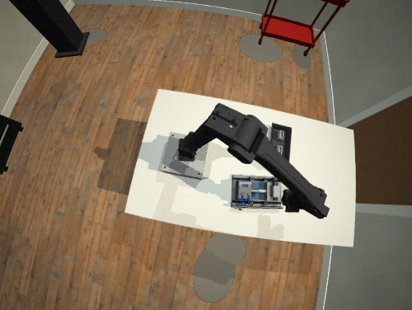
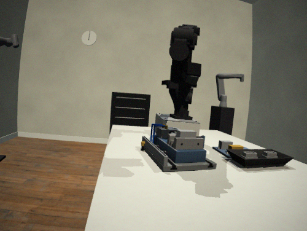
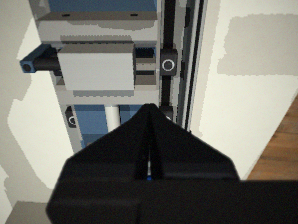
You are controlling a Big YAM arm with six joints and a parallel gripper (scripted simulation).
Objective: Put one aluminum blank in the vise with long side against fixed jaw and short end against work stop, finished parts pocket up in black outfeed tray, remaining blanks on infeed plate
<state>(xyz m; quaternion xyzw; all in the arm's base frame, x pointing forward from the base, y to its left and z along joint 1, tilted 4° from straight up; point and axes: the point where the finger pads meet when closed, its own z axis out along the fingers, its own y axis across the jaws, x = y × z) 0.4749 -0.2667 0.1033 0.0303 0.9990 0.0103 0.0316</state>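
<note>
Fingers of the gripper [image 1: 292, 202] [image 2: 178, 111] [image 3: 149, 107] are pressed together, empty, perhaps for nudging; the smooth gray blank [image 1: 272, 190] [image 2: 185, 133] [image 3: 99, 70] sits beside the fixed jaw [image 1: 278, 190] [image 2: 188, 144] [image 3: 95, 30], toward the table's [image 1: 330, 165] [image 2: 215, 209] [image 3: 250, 30] lower edge from above; pocketed parts [image 1: 281, 134] [image 2: 249, 154] fill the black tray [image 1: 289, 144] [image 2: 255, 161] near its upper edge.
</note>
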